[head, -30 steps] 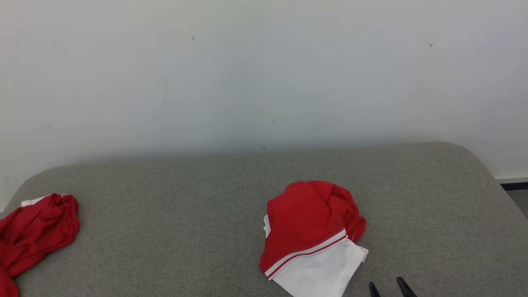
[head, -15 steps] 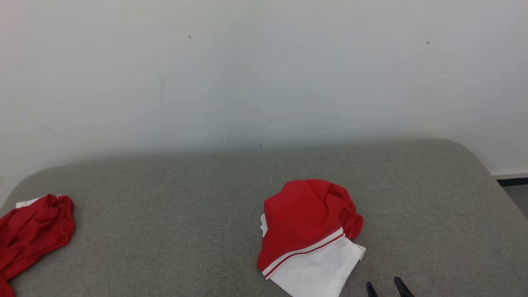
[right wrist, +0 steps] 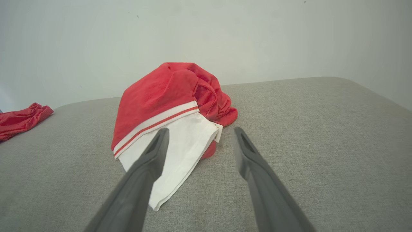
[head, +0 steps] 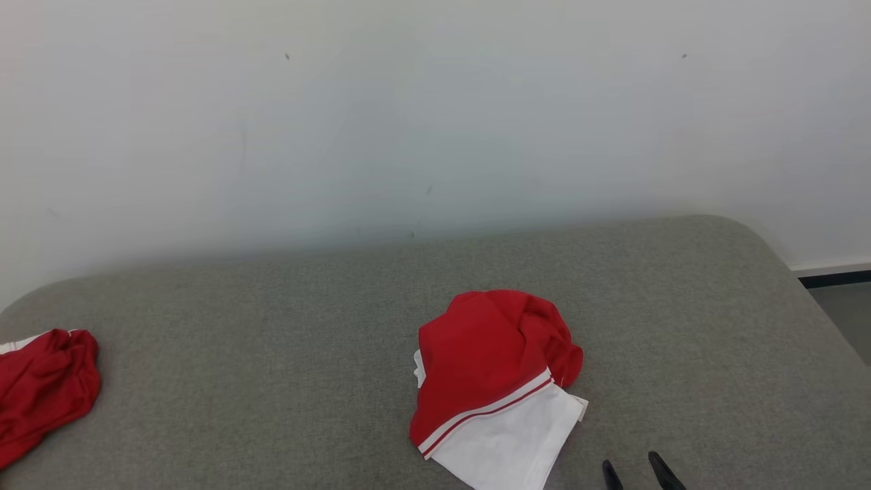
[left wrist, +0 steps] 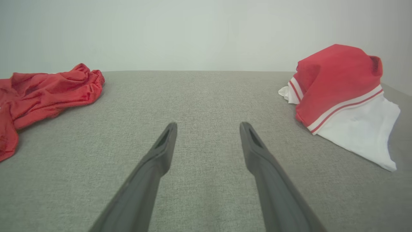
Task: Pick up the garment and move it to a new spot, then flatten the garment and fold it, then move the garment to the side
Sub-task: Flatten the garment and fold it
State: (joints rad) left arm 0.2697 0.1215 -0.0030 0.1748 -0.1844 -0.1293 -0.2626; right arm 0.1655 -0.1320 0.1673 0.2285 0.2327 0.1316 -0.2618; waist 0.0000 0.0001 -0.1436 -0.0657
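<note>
Garment (head: 493, 381): red and white, crumpled in a heap mid-way across the grey upholstered surface (head: 272, 381).
Right tool (right wrist: 200, 129): fingers spread, just short of the Garment.
Left tool (left wrist: 208, 124): spread, over bare upholstery.
Red cloth (head: 41, 384): bunched, far left.

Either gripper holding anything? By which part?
Nothing held. Left gripper and right gripper are both open and empty; the red-and-white garment lies heaped, ungripped.

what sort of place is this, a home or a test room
Probably a plain indoor test room: a grey upholstered surface like a bed or bench stands against a bare white wall, with a red and white garment and a crumpled red garment lying on it.
</note>
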